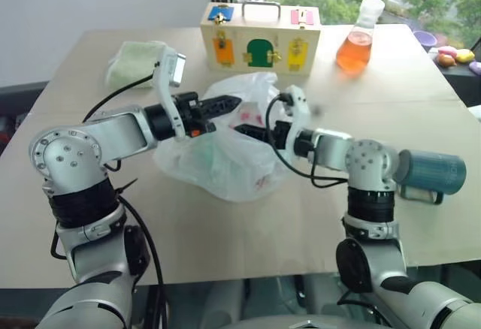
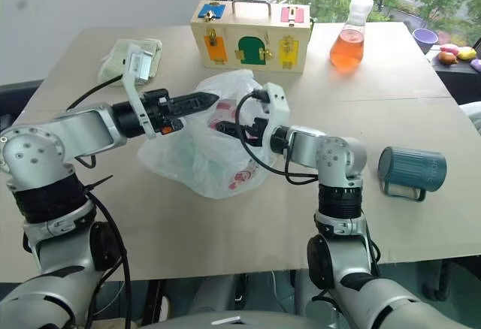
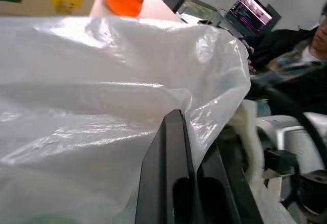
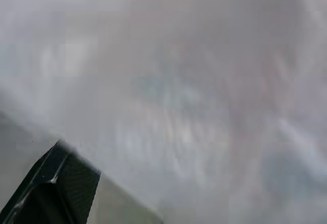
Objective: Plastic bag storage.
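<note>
The left gripper (image 2: 201, 103) was at centre frame with its fingers (image 3: 168, 173) pressed together, a fold of the plastic bag (image 2: 214, 156) pinched between them and held raised off the table (image 2: 225, 231). The right gripper (image 2: 225, 127) sat just right of it, its fingers pushed against or into the crumpled film; they appeared spread wide, but whether they held any film could not be told. In the right wrist view one finger (image 4: 51, 188) was visible against blurred translucent plastic.

The plastic bag lay at the centre of the table, loosely bunched, with its pink-red print facing the lower edge of the frame. Its upper edge was lifted at the left gripper; the remainder rested on the table.

Behind it, at upper centre, stood the wooden box (image 2: 248, 36). A flask of orange liquid (image 2: 349, 40) stood at upper right, a folded pale green cloth (image 2: 128, 55) lay at upper left, and a grey-blue mug (image 2: 412, 170) lay on its side at right.

Task status, as a judgement: early to middle. The bag was gripped but not folded or compacted, and it had not been stowed.
</note>
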`<action>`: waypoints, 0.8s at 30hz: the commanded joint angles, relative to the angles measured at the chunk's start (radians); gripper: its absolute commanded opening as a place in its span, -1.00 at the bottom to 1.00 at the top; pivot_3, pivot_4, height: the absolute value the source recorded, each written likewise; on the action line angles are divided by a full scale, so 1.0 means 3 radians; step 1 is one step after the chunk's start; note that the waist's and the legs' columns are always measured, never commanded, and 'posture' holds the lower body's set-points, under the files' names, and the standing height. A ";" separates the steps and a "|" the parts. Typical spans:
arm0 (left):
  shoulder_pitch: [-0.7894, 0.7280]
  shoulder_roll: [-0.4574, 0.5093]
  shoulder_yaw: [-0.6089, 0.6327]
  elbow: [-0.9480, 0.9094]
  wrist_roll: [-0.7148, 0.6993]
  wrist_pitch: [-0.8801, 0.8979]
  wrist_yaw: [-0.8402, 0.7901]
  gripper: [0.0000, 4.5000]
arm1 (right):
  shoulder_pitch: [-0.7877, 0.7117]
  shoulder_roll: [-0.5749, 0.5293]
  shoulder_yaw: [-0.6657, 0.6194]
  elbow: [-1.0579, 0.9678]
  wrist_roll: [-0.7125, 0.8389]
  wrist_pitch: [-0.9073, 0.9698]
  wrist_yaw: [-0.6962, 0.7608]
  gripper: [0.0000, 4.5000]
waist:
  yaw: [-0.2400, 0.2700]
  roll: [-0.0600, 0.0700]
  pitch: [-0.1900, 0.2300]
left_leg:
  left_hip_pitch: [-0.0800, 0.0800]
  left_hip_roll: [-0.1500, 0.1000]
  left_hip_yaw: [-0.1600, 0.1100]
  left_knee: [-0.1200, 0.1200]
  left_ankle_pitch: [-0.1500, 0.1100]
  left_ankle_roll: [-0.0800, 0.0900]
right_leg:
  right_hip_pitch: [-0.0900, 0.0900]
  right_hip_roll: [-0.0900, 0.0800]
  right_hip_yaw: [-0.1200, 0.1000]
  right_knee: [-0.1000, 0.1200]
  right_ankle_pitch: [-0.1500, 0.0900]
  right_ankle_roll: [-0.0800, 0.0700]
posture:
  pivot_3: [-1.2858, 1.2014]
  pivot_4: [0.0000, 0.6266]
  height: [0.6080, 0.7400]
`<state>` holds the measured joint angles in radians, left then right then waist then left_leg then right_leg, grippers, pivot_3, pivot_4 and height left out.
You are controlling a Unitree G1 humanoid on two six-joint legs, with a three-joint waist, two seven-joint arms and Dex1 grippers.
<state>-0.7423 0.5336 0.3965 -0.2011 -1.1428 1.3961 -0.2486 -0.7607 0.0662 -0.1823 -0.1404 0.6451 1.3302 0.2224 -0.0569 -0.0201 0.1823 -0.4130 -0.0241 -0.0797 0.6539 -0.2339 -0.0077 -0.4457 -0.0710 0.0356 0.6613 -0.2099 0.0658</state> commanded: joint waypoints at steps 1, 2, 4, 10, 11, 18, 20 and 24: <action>-0.0064 -0.0017 -0.0030 0.0033 0.0159 -0.0302 0.0014 -1.00 | 0.0055 -0.0407 -0.0020 -0.0593 0.0228 0.0079 0.0231 0.96 | 0.0021 0.0000 0.0000 | 0.0000 0.0000 0.0000 0.0000 -0.0004 0.0006 | 0.0000 0.0000 0.0000 0.0000 0.0000 0.0000 | 0.03 -0.52 1.00; -0.0093 -0.0041 -0.0036 0.0078 0.0178 -0.0348 0.0019 -1.00 | 0.0099 -0.0560 0.0008 -0.0784 0.0274 0.0089 0.0284 0.96 | 0.0031 0.0000 0.0000 | 0.0000 0.0000 -0.0001 0.0001 -0.0004 0.0007 | 0.0001 0.0000 -0.0001 -0.0001 0.0000 0.0000 | 0.03 -0.52 1.00; -0.0158 -0.0082 -0.0039 0.0169 0.0193 -0.0422 0.0011 -1.00 | 0.0165 -0.0776 -0.0062 -0.1143 0.0440 0.0091 0.0377 0.96 | 0.0046 0.0000 0.0000 | 0.0000 0.0000 0.0000 0.0001 -0.0004 0.0007 | 0.0001 0.0000 -0.0001 -0.0001 0.0000 0.0000 | 0.03 -0.52 1.00; -0.0247 -0.0072 -0.0157 0.0300 0.0234 -0.0543 -0.0206 -1.00 | 0.0613 -0.1871 -0.0134 -0.2034 0.0544 -0.0328 0.0921 0.96 | 0.0054 -0.0001 -0.0001 | -0.0001 0.0001 0.0000 0.0001 -0.0006 0.0010 | 0.0005 0.0000 -0.0003 -0.0006 0.0000 0.0000 | 0.03 -0.52 1.00; -0.0249 -0.0054 -0.0198 0.0310 0.0267 -0.0571 -0.0246 -1.00 | 0.0698 -0.2051 -0.0206 -0.2067 0.0549 -0.0312 0.0945 0.96 | 0.0055 -0.0001 -0.0001 | -0.0001 0.0000 0.0001 0.0001 -0.0006 0.0011 | 0.0006 0.0000 -0.0003 -0.0007 0.0000 0.0001 | 0.03 -0.52 1.00; -0.0161 0.0052 -0.0365 0.0292 0.0450 -0.0733 -0.0494 -1.00 | 0.2657 -0.3322 -0.1445 -0.2551 0.0260 -0.0016 0.1378 0.96 | 0.0133 -0.0004 -0.0002 | -0.0001 0.0003 -0.0001 0.0004 -0.0007 0.0013 | 0.0016 0.0000 -0.0010 -0.0019 -0.0001 0.0001 | 0.03 -0.52 1.00; -0.0141 0.0059 -0.0399 0.0301 0.0510 -0.0785 -0.0533 -1.00 | 0.3187 -0.3176 -0.1808 -0.2656 0.0265 0.0116 0.1390 0.96 | 0.0153 -0.0010 -0.0006 | 0.0003 0.0004 -0.0001 0.0006 -0.0007 0.0014 | 0.0021 0.0001 -0.0010 -0.0020 -0.0001 0.0001 | 0.03 -0.52 1.00; -0.0156 0.0027 -0.0436 0.0349 0.0547 -0.0807 -0.0572 -1.00 | 0.3272 -0.2686 -0.1854 -0.2598 0.0164 0.0217 0.0977 0.22 | 0.0127 -0.0013 -0.0007 | 0.0012 0.0007 0.0000 0.0015 -0.0008 0.0014 | 0.0031 0.0003 -0.0010 -0.0017 -0.0002 0.0003 | 0.03 -0.52 1.00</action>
<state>-0.7745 0.5352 0.2615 -0.0862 -0.9801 1.1743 -0.4021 0.2380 -0.7468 -0.7231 -0.9047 0.7102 1.3955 0.5583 -0.0189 -0.0239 0.1802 -0.4071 -0.0220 -0.0787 0.6595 -0.2362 -0.0033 -0.4339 -0.0702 0.0329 0.6562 -0.2105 0.0670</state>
